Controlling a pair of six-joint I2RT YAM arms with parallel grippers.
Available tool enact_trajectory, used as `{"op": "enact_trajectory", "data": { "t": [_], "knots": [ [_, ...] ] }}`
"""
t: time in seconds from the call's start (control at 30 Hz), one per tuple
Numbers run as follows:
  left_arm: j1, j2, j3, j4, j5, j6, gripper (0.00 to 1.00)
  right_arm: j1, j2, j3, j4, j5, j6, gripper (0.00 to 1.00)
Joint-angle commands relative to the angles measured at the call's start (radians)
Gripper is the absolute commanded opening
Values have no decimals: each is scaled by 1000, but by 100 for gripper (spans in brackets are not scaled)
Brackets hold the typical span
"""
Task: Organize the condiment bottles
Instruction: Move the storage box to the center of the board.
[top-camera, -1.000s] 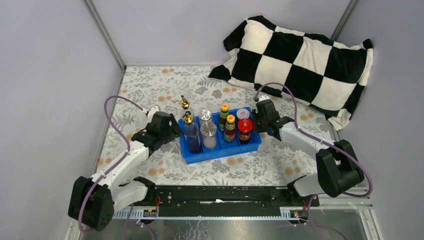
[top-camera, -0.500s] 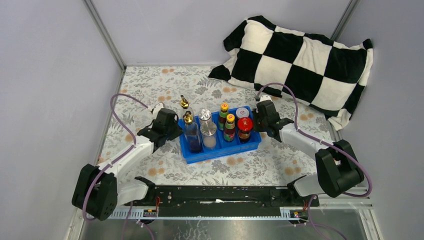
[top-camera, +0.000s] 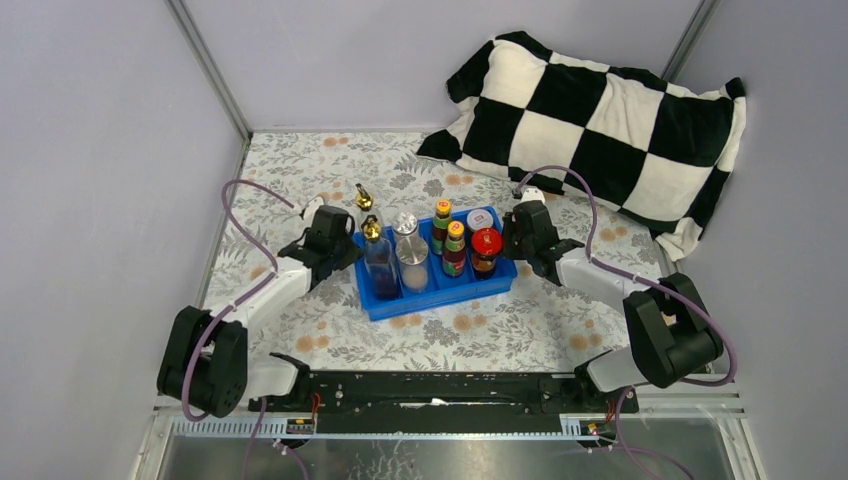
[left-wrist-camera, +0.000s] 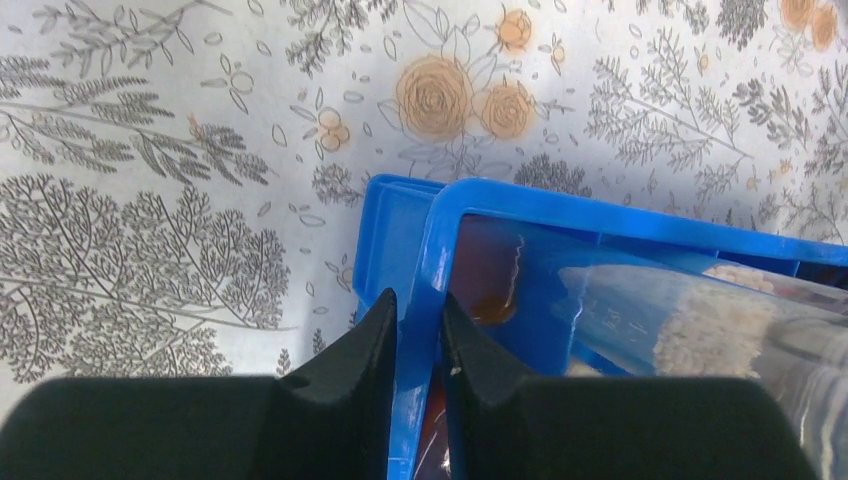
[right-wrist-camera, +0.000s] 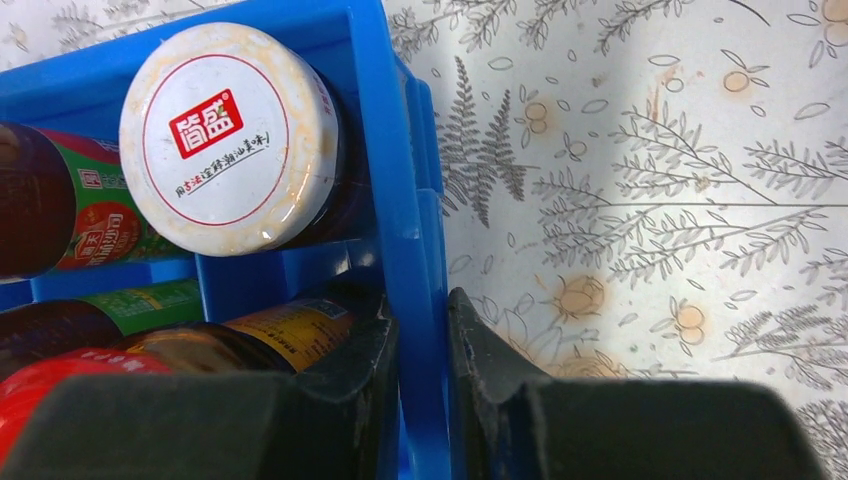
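Observation:
The condiment bottles stand in a blue divided tray (top-camera: 440, 296) mid-table. Two gold-spouted clear bottles (top-camera: 378, 262) are at its left end, then two silver-lidded shakers (top-camera: 411, 258), two yellow-capped dark sauce bottles (top-camera: 455, 250), a red-lidded jar (top-camera: 486, 250) and a white-lidded jar (top-camera: 479, 220). My left gripper (top-camera: 350, 250) is shut on the tray's left wall (left-wrist-camera: 600, 215); its jaws (left-wrist-camera: 420, 310) pinch the blue rim. My right gripper (top-camera: 512, 245) is shut on the tray's right wall (right-wrist-camera: 385, 120), beside the white-lidded jar (right-wrist-camera: 230, 135).
A black-and-white checkered pillow (top-camera: 600, 120) lies at the back right, close behind the right arm. Grey walls enclose the floral tablecloth (top-camera: 300, 170) on the left, back and right.
My left gripper moved in and closed on the tray's left wall. The tray with its bottles shifted slightly left and away from the arm bases. The right gripper kept its grip.

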Motion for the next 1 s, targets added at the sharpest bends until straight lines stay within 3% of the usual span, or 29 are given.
{"op": "enact_trajectory", "data": {
  "t": [0.0,0.43,0.8,0.9,0.97],
  "knots": [
    [55,66,46,13,-80,47,24,-25,80,-54,59,32,195,0],
    [75,364,278,70,-37,92,21,-24,65,-71,89,114,280,0],
    [98,439,392,47,-31,130,23,-24,152,13,87,120,253,0],
    [109,417,401,17,-36,139,27,-26,156,26,83,118,244,0],
    [112,399,409,-21,-46,148,38,-25,154,33,74,117,237,0]
  ]
}}
